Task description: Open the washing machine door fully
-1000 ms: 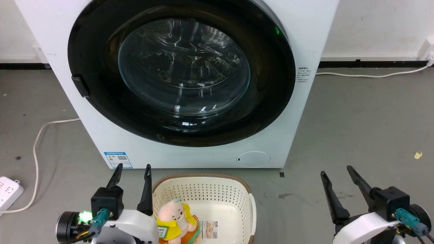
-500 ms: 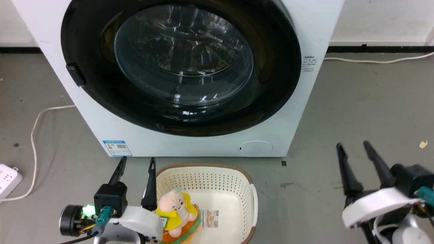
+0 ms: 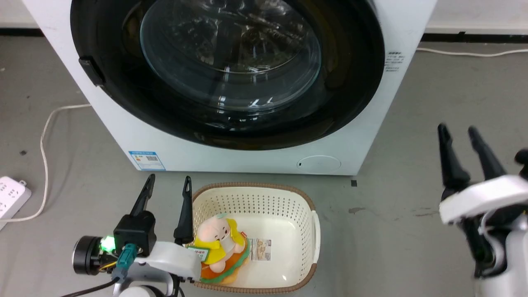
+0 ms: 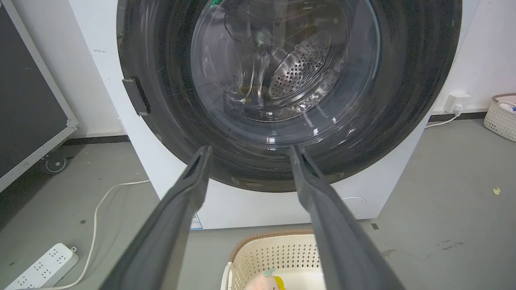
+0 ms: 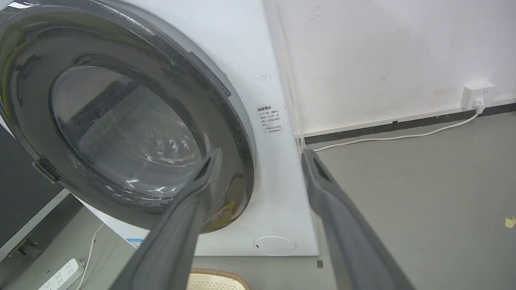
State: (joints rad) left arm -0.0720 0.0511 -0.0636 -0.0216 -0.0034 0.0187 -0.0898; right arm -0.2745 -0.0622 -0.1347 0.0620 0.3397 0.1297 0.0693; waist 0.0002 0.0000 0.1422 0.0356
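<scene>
Evidently shut: stiff door, one small tab

The door [image 3: 231, 62] sits flush in the washer [image 3: 247, 161] front, beyond the basket [image 3: 255, 190]. It looks rigid and fairly heavy, its glossy rim slippery, its glass bowl [image 4: 282, 68] fragile; the tab [image 3: 91, 71] at its left edge seems the only hold. The left pincer [image 3: 170, 178] and right pincer [image 3: 457, 128] are both spread, empty, well short of it. The door's top is cropped, glare clouds the glass, and whether the latch is caught can't be told.
</scene>
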